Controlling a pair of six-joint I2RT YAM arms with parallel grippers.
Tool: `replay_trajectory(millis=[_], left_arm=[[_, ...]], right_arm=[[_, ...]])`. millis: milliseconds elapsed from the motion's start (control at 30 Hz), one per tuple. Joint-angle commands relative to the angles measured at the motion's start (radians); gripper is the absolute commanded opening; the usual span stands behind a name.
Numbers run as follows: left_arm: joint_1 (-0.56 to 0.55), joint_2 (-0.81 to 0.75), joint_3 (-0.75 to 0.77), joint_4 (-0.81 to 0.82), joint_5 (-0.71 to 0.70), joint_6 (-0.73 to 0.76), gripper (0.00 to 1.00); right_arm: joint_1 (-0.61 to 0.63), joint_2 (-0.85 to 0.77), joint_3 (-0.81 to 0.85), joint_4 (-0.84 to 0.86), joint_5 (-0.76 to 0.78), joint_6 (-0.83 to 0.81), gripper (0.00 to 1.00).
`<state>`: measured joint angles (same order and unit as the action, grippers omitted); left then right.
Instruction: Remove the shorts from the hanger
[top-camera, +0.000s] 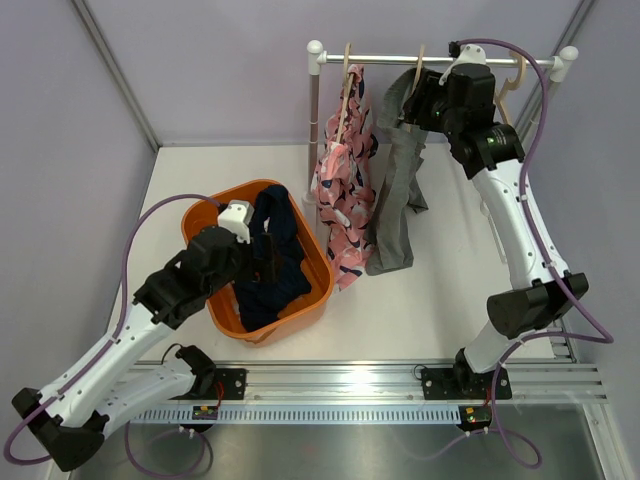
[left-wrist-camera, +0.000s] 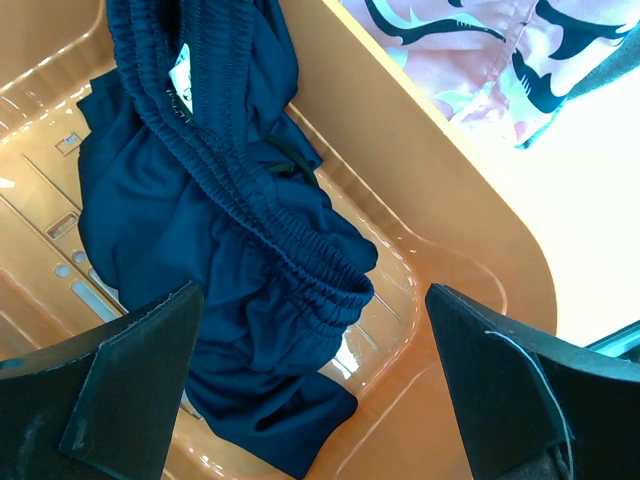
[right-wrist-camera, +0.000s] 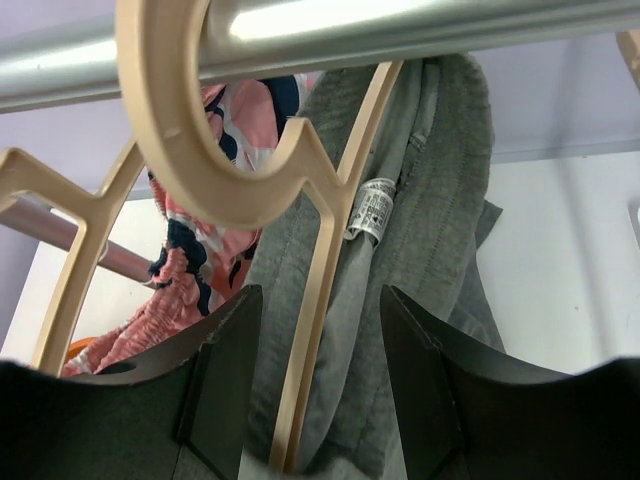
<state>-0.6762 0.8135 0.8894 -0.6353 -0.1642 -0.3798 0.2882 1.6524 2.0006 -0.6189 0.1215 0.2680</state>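
The navy shorts (top-camera: 268, 262) lie crumpled in the orange basket (top-camera: 318, 268); they also show in the left wrist view (left-wrist-camera: 230, 250). My left gripper (top-camera: 262, 243) hovers open over them (left-wrist-camera: 315, 390), holding nothing. The grey shorts (top-camera: 393, 195) and the pink patterned shorts (top-camera: 345, 185) hang on wooden hangers from the rack's rail (top-camera: 440, 60). My right gripper (top-camera: 418, 100) is open up at the rail. In the right wrist view its jaws (right-wrist-camera: 320, 390) stand either side of the wooden hanger's arm (right-wrist-camera: 320, 290) and the grey shorts (right-wrist-camera: 430, 240), not closed on them.
An empty wooden hanger (top-camera: 510, 85) hangs at the rail's right end. The rack's upright post (top-camera: 314, 120) stands just behind the basket. The hanger's hook (right-wrist-camera: 190, 130) sits over the rail (right-wrist-camera: 400, 25). The pink shorts (left-wrist-camera: 480, 60) hang close past the basket's rim (left-wrist-camera: 470, 170).
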Motion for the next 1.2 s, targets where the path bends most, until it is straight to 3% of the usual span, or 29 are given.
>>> replay_trajectory(millis=[0,233,400,600,1167], left_arm=[[-0.005,-0.016,-0.003,0.031,-0.040,0.027,0.99],[-0.003,-0.024,-0.003,0.025,-0.098,0.035,0.99],[-0.005,-0.020,-0.007,0.025,-0.116,0.035,0.99],[-0.005,-0.010,-0.009,0.032,-0.090,0.036,0.99],[-0.005,-0.040,-0.009,0.049,-0.017,0.038,0.99]], right_arm=[[0.006,0.015,0.010,0.122,0.003,0.010,0.59],[0.006,0.035,-0.132,0.340,0.145,-0.038,0.60],[0.006,0.124,-0.085,0.370,0.158,-0.030,0.59],[0.005,0.132,-0.146,0.498,0.171,-0.033,0.57],[0.016,0.073,-0.186,0.510,0.220,-0.064,0.53]])
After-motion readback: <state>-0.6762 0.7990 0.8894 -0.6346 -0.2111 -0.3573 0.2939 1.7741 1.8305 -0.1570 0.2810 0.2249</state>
